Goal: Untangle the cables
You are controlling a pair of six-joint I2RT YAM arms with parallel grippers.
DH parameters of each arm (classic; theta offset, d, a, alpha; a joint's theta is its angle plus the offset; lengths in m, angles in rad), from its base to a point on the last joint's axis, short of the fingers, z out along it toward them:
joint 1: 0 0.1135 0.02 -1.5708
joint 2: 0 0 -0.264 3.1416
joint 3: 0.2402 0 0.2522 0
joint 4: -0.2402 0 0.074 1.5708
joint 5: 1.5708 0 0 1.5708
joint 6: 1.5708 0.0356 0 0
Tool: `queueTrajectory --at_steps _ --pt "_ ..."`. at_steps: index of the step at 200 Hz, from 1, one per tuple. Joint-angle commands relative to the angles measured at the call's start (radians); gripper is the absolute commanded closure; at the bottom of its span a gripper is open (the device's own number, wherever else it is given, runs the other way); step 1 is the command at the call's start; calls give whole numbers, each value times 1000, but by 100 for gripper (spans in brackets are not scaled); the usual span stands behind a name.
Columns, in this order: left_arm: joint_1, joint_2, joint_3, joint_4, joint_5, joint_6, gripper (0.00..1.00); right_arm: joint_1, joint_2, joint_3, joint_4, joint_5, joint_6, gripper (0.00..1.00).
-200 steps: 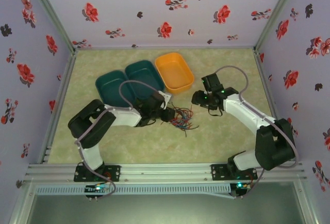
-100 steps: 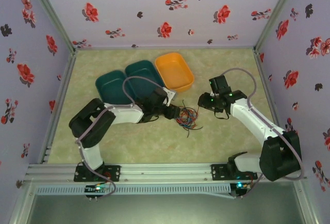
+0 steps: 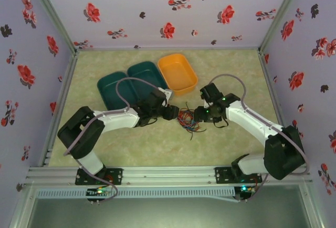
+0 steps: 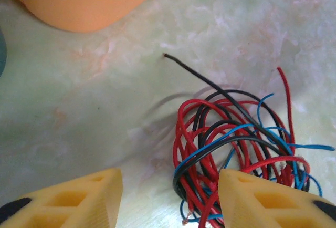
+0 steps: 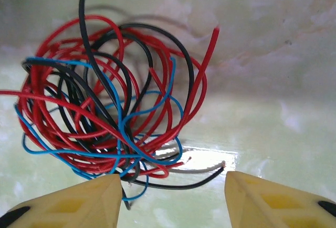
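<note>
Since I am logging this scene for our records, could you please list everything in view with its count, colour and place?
cables: one tangled bundle, red, black and blue, mid-table between the grippers
teal trays: two, teal, side by side, back left
orange tray: one, orange, right of the teal trays
table: one, pale green marbled
walls: three, lilac with flowers, around the table
left gripper: one, yellow fingers, open, left of bundle
right gripper: one, yellow fingers, open, right of bundle
</note>
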Motion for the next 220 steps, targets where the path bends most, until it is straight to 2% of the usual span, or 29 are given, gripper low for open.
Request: queueTrajectory --at_steps 1,55,165,220 --pt "-8 33 33 -36 -20 1 47 10 24 30 -35 33 -44 42" --pt "-14 63 43 -17 -20 -9 46 25 96 50 3 12 -63 40" --pt "-23 101 58 11 -13 -8 47 42 109 58 16 -10 -72 52" --pt "-25 128 78 29 -1 -5 48 49 104 63 14 26 -71 56"
